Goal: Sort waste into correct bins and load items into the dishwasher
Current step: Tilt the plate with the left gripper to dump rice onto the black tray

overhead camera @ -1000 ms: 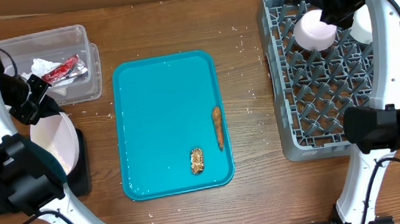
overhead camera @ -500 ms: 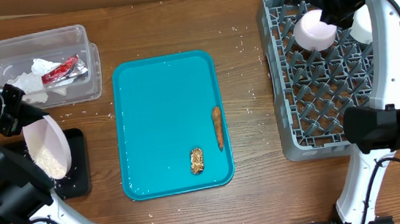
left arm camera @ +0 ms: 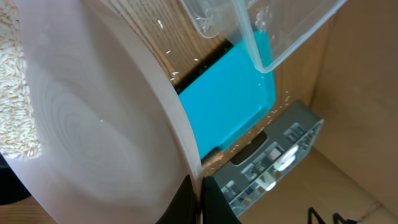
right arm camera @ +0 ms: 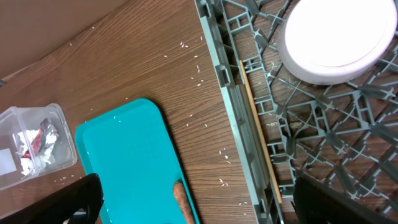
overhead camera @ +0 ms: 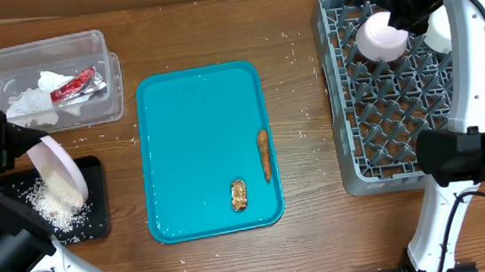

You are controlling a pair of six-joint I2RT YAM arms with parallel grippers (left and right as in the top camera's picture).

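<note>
My left gripper (left arm camera: 199, 200) is shut on the rim of a white plate (overhead camera: 58, 167), held steeply tilted over the flat black tray (overhead camera: 99, 223). White rice crumbs (overhead camera: 53, 206) lie heaped at the plate's low edge and scattered on the tray. The clear tub (overhead camera: 113, 77) holds the crumpled napkin (overhead camera: 29, 96) and the red-and-silver wrapper (overhead camera: 72, 84). A brown sausage (overhead camera: 264, 154) and a nutty chunk (overhead camera: 238, 194) lie on the teal tray (overhead camera: 197, 122). My right gripper (right arm camera: 196, 183) hangs open over the grey dish rack's (overhead camera: 402, 121) left wall, with nothing between its fingers.
A white bowl (overhead camera: 381, 36) and a small cup (overhead camera: 442, 30) sit upturned in the rack's far part. Stray rice grains dot the wood between the teal tray and the rack. A cardboard wall runs along the table's far edge.
My left gripper has swung left and tipped the plate steeper. Rice has slid off it onto the black tray. The right arm has not moved.
</note>
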